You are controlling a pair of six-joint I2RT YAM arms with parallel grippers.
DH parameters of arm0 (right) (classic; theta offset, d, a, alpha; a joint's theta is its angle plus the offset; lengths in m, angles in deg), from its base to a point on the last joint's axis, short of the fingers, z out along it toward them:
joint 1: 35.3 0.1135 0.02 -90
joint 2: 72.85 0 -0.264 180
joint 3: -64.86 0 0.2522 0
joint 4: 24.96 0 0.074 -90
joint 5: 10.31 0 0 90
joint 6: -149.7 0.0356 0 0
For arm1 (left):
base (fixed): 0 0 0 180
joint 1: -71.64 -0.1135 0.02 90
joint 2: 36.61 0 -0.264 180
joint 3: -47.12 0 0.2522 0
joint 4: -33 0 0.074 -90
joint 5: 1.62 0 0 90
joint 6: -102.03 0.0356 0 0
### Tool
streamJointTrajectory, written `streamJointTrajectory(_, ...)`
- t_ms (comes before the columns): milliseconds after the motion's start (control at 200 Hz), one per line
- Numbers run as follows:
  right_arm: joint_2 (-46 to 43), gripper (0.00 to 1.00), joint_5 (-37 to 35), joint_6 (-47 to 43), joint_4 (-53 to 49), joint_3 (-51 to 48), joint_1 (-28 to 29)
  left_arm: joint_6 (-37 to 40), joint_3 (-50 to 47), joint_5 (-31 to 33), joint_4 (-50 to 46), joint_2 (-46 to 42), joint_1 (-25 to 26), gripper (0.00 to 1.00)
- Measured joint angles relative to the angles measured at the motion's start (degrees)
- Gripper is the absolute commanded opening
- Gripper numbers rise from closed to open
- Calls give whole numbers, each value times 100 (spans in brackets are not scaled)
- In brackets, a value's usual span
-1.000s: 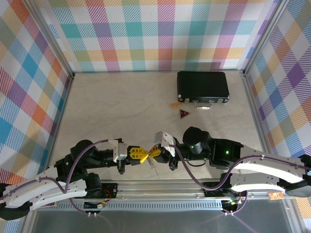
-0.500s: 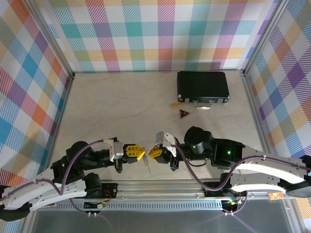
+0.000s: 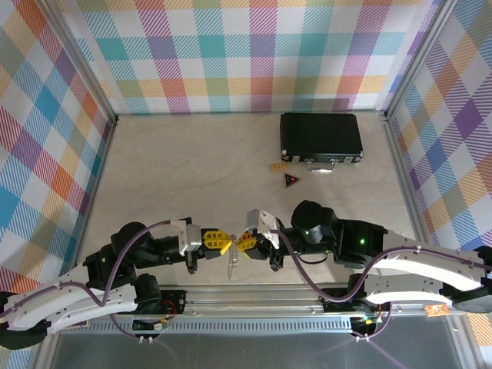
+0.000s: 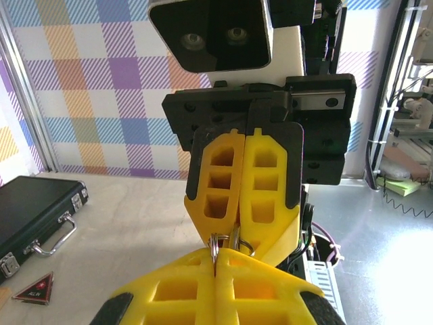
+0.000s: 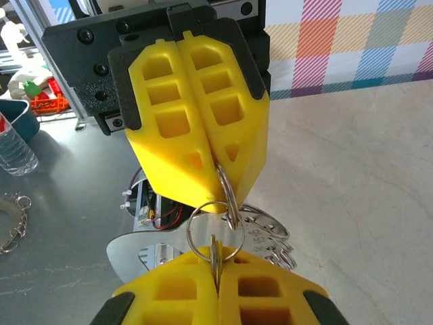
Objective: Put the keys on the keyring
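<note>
Desk point(image 3: 192, 169) carries a black case point(image 3: 320, 138) toward the far right, well apart from both arms, with a tan tag point(image 3: 277, 165) and a dark red triangular tag point(image 3: 291, 181) just in front of it. Left gripper point(image 3: 224, 244) and right gripper point(image 3: 242, 244) meet nose to nose over the near edge, each clamped tight on silvery wire of the keyring point(image 5: 189, 233) between them, and the keys point(image 5: 267, 235) hang bunched just below it.

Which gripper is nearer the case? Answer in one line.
Right. The right gripper sits on the near side and left of the case; the left gripper meets it tip to tip, slightly farther left.
</note>
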Motion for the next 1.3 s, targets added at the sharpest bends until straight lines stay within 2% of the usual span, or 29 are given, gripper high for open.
streamJointTrajectory(480,-2,0,-170,-125,-219,144,0,90,249,114,-748,136,0,0)
streamJointTrajectory(800,343,0,-579,-271,-1224,951,26,144,365,293,-719,334,0,0)
streamJointTrajectory(1110,846,0,-1268,-601,-2232,1692,31,136,374,651,-719,470,0,0)
streamJointTrajectory(1300,1250,0,-1652,-745,-2872,2264,35,-57,326,844,-737,520,0,29)
